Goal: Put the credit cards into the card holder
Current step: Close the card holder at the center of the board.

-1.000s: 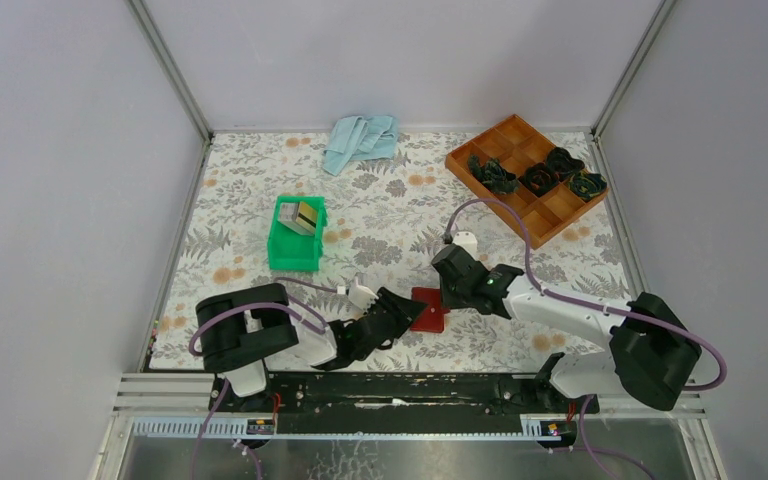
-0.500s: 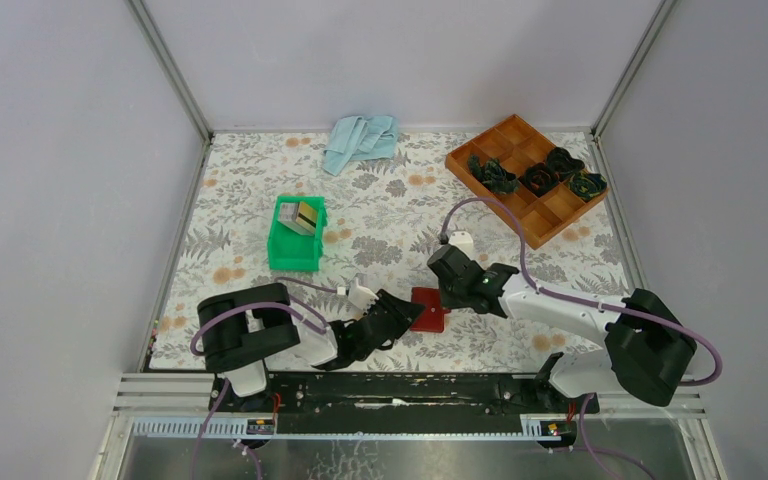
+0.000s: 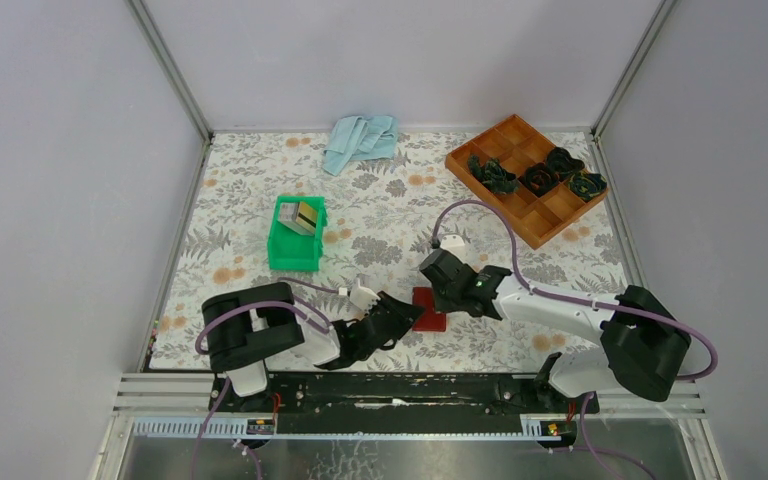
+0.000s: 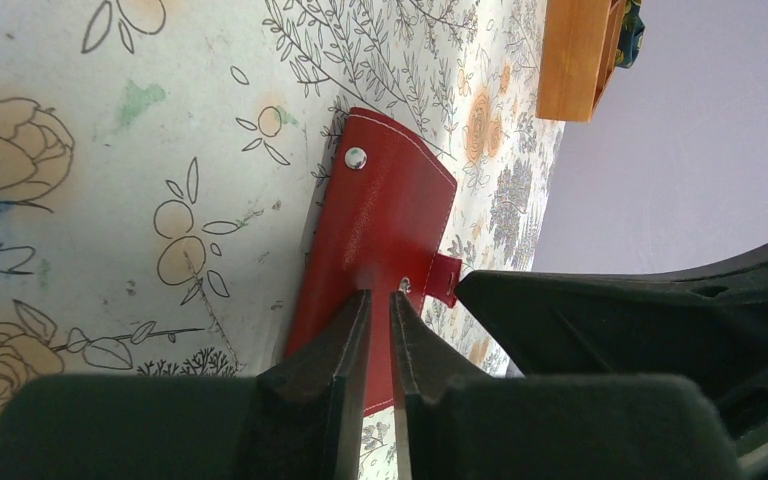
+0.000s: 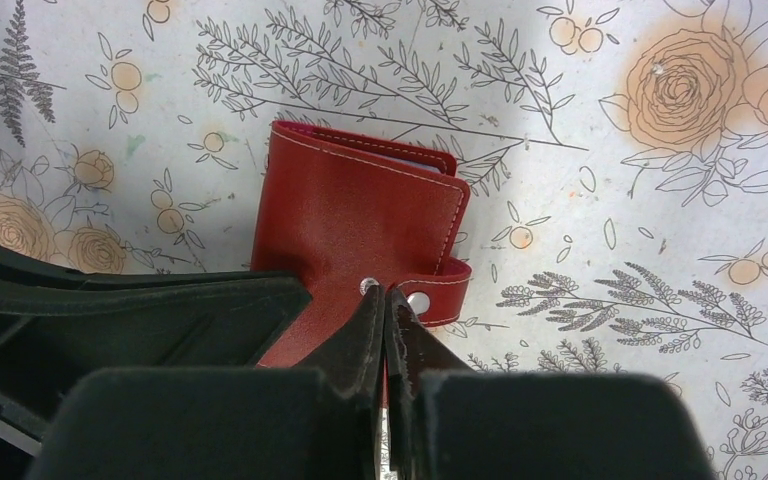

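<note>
Near the front middle of the counter (image 3: 380, 215), between the two arms, we find the card holder (image 3: 428, 308) lying flat and folded closed on the floral-printed surface. It is a small rectangular case (image 5: 360, 220) of smooth dark red, leather-like material with a faint sheen, pale stitching along its edges and rounded corners. A short tab (image 5: 450, 290) wraps round one edge and carries a round metal stud (image 5: 419, 299). A second stud sits just beside it on the cover, and the left wrist view shows another near a far corner (image 4: 356, 157). A thin pale layer shows under the cover at one end. The left jaws, matte black and blocky, lie low at the holder's left side. They are almost closed, with a narrow slit between the fingertips (image 4: 355, 300), which sit over the cover by the tab; we cannot tell whether they pinch any material. The right jaws are closed, pads all but touching, with their tips at the cover's edge between the two studs. We cannot confirm a hold there either. The credit cards (image 3: 307, 215) stand tilted in a green plastic bin (image 3: 290, 255), well apart to the far left, with a gold face visible.
</note>
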Controlling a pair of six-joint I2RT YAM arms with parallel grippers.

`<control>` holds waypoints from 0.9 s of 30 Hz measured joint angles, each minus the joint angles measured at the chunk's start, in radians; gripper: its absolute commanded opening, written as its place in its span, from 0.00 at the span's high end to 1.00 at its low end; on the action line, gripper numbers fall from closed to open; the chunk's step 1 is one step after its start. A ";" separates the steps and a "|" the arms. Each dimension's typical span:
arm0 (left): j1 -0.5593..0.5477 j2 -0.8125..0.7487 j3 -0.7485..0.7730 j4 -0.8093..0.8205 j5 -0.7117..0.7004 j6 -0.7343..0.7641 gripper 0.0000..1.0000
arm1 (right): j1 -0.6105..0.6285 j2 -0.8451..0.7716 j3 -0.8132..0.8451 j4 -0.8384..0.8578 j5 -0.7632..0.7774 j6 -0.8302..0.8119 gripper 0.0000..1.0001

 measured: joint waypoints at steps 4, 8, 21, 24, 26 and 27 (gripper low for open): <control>0.000 0.002 0.000 0.002 0.000 -0.003 0.81 | 0.010 0.002 0.000 0.000 0.000 0.005 1.00; 0.000 0.006 0.001 0.005 0.000 -0.006 0.82 | 0.022 0.004 0.000 0.000 0.000 0.008 1.00; 0.000 0.013 0.001 0.014 0.000 -0.010 0.83 | 0.039 0.021 0.001 0.008 0.000 0.016 1.00; 0.000 0.017 0.001 0.019 0.000 -0.014 0.84 | 0.039 0.022 0.001 0.015 -0.001 0.016 1.00; 0.000 0.021 0.002 0.023 0.002 -0.017 0.84 | 0.040 0.025 0.001 0.023 -0.001 0.016 1.00; 0.000 0.023 0.002 0.027 0.002 -0.018 0.84 | 0.042 0.027 0.001 0.028 -0.002 0.016 1.00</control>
